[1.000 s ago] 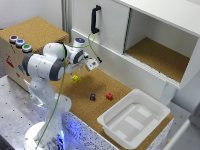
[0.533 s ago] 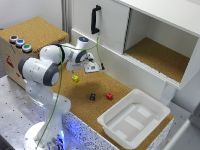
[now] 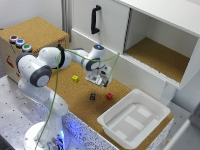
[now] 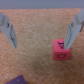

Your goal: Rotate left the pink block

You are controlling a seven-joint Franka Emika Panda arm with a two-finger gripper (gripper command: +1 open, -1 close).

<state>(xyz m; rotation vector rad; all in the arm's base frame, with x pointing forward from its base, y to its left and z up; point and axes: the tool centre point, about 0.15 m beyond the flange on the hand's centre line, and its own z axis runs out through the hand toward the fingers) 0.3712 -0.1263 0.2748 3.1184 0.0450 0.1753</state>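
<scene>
The end effector (image 3: 101, 80) hangs above the cork-topped table (image 3: 75, 97) with its fingers (image 4: 8, 29) spread wide, gripping nothing. The pink block (image 3: 109, 96) sits on the table just below and ahead of it — in the wrist view it lies beside one fingertip, apart from it. A dark purple cube (image 3: 92, 96) sits near it, a yellow cube (image 3: 75, 78) farther off, and a white bin (image 3: 132, 120) stands on the exterior view's right.

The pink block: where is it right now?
In the exterior view, the pink block lies on the cork tabletop, between the dark cube and the white bin.
</scene>
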